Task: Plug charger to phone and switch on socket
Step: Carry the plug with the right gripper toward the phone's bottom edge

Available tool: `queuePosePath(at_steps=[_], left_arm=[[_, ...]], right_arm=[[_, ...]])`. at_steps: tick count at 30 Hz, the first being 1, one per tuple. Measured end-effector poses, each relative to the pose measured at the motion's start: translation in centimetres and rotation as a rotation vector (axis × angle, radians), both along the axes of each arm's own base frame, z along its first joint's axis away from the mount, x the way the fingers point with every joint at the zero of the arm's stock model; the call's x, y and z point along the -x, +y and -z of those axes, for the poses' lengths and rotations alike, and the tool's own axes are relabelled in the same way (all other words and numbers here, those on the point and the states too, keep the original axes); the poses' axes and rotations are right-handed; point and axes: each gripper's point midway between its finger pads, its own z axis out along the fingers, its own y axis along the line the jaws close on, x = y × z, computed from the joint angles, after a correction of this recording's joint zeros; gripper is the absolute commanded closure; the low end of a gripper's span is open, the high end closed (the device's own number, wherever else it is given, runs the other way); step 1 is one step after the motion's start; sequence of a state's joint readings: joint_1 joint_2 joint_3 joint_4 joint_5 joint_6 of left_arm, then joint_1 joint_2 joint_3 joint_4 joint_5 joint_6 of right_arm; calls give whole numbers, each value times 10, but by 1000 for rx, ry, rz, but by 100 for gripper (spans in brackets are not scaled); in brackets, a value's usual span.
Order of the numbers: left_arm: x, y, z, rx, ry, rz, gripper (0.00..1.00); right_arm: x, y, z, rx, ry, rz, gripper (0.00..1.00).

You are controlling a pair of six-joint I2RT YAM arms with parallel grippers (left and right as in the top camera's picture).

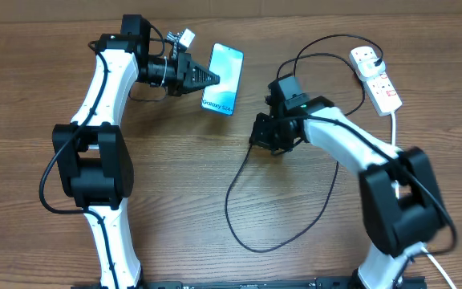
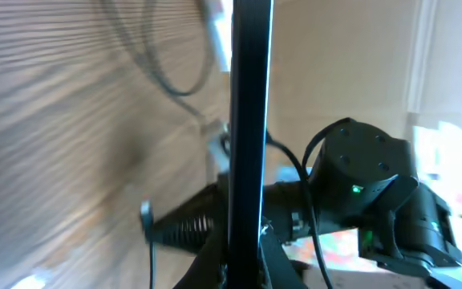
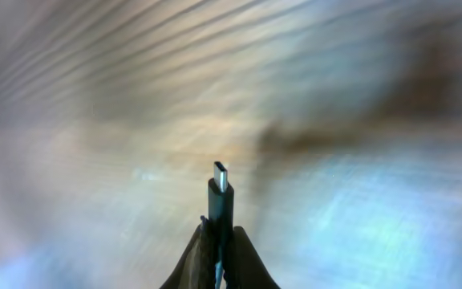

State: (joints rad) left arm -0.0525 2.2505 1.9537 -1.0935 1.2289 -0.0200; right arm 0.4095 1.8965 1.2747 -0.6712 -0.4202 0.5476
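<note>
Two arms share this job. From overhead, the left tool (image 1: 212,79) is clenched on the left long edge of the slim rectangular phone with a lit blue-teal screen (image 1: 224,76). The phone's long axis runs roughly away from the robot. The right tool (image 1: 260,136), clamped on the end of the long thin black charger cable (image 1: 228,202), sits near the phone, so the phone's near short edge lies to its left and a little ahead. The white elongated power-strip socket (image 1: 378,78) lies well apart, far right on the brown wood-grain table (image 1: 175,193).

The left wrist view shows the phone (image 2: 247,120) edge-on, a dark upright bar pinched at the bottom; no port can be made out.

In the right wrist view the small black connector tip (image 3: 220,181) juts straight out between the closed fingers (image 3: 243,261). Everything beyond is blurred, and the phone is out of frame.
</note>
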Motion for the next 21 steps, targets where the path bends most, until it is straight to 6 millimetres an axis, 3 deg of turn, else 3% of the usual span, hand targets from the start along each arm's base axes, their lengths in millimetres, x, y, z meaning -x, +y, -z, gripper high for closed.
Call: queuePosePath(at_steps=[9,14,21], left_arm=[[7,-9,-38,228,16,41,96],[9,-9,-45,265,33,44,96],[8,-9,-47,278,41,45,96]], right_arm=[[45,41,-90,-386,-67,-316,96],[56,50,-107,-495,-63,-378,96],[57,58,-124,-592,-94,-421,96]])
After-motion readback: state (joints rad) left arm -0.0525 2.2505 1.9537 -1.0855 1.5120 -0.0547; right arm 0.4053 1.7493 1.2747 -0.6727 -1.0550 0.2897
